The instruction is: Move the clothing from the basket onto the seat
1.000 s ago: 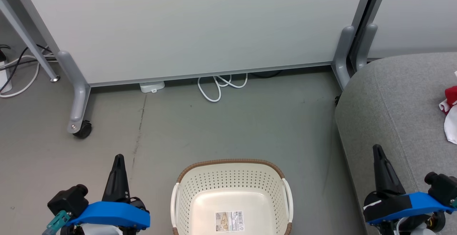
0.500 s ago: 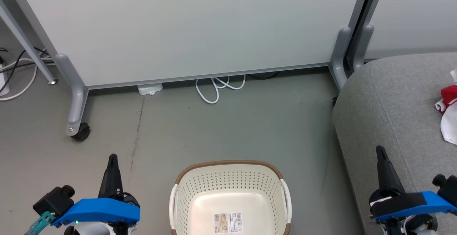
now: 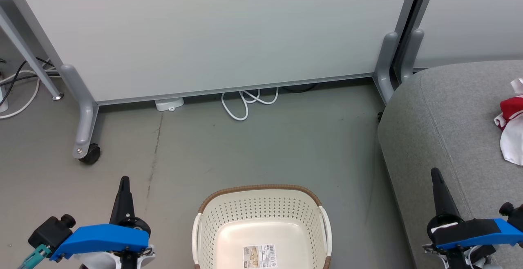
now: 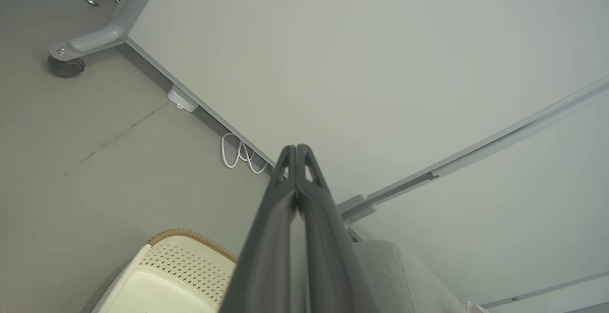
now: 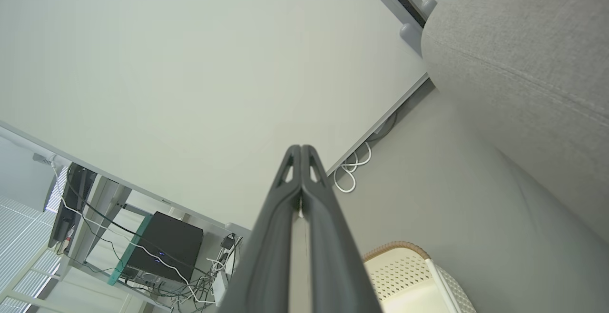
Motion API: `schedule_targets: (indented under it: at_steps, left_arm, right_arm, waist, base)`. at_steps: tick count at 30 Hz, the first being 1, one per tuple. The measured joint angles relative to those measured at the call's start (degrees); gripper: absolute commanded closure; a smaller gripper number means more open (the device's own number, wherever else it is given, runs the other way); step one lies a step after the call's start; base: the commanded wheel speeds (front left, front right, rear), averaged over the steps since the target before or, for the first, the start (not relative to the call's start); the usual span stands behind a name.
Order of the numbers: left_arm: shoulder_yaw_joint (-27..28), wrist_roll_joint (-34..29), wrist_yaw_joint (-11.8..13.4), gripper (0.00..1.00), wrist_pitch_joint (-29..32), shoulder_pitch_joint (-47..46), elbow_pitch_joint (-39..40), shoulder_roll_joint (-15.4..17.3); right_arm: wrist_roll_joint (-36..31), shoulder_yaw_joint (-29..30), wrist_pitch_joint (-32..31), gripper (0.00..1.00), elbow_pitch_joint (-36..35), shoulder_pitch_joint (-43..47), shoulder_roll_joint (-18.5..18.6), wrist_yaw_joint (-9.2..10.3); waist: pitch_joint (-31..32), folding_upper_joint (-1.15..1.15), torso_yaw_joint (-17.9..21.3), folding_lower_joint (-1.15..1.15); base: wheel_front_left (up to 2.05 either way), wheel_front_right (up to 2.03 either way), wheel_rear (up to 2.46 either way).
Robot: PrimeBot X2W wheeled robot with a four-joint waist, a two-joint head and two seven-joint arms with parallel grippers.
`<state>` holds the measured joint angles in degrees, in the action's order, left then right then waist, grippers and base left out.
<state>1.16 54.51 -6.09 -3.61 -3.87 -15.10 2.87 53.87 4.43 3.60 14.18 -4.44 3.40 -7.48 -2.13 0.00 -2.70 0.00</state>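
The cream basket (image 3: 261, 201) with its brown rim sits on the floor at the bottom centre; inside I see just a barcode label (image 3: 259, 256). It also shows at the left wrist view's bottom as the basket (image 4: 181, 265) and in the right wrist view as the basket (image 5: 404, 268). Red and white clothing (image 3: 511, 126) lies on the grey seat (image 3: 445, 117) at the right edge. My left gripper (image 3: 124, 180) is shut and holds nothing, left of the basket. My right gripper (image 3: 435, 173) is shut too, over the seat's front edge.
A white wheeled partition panel (image 3: 212, 32) stands behind the basket, with a caster (image 3: 89, 154) at the left and grey legs (image 3: 384, 66) beside the seat. A white cable loop (image 3: 245, 101) and a small white box (image 3: 169, 104) lie under its lower edge.
Both grippers have barely moved from their places. The whole picture has shifted slightly, so the camera moved. Basket and clothing lie as before.
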Motion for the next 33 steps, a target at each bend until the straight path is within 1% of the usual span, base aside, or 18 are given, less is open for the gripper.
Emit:
schedule_targets:
  at_steps: [14, 33]
  left_arm:
    - [1.33, 8.67, -0.2, 1.0, 2.36, -0.47, 0.19, 0.0]
    - [2.6, 18.94, -0.56, 1.0, 5.08, -0.99, 0.42, 0.0]
  right_arm:
    - [8.99, 0.52, -2.34, 1.0, -0.02, -0.15, -0.12, 0.0]
    - [19.36, 1.09, -5.06, 1.0, -0.04, -0.66, -0.23, 0.0]
  waist:
    - [0.35, 0.0, 0.48, 0.0]
    - [0.83, 0.0, 1.14, 0.0]
  base:
    - [0.0, 0.0, 0.0]
    - [0.0, 0.0, 0.0]
